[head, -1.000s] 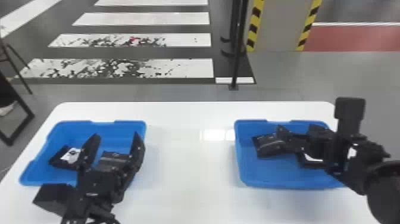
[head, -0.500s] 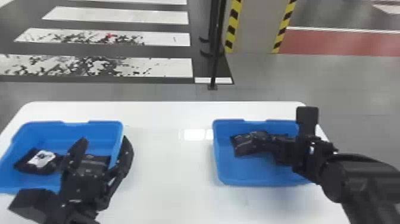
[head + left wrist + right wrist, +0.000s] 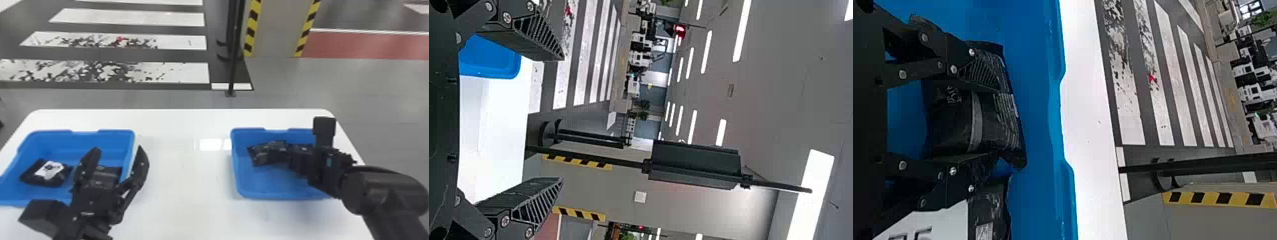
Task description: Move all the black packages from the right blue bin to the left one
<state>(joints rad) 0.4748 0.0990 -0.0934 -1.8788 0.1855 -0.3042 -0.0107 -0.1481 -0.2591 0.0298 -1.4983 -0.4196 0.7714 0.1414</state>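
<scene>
The right hand [image 3: 271, 152] is at a package [image 3: 990, 117] in the right bin [image 3: 237, 166]; whether it pinches it, I cannot tell. On the counter's [image 3: 182, 178] left, the left hand [image 3: 118, 149] is spread, and a white-labelled package [image 3: 35, 172] lies in the left bin [image 3: 131, 140].

The scene is brightly and evenly lit, with rows of white ceiling lights [image 3: 742, 30] glowing high beyond the left blue bin in the left wrist view. In the head view, a hard white glare sits on the glossy table [image 3: 178, 191] just left of the right bin, and a soft, faint grey shadow spreads on its near side. Inside it, a black package [image 3: 953, 127] catches dull highlights along its creases.
</scene>
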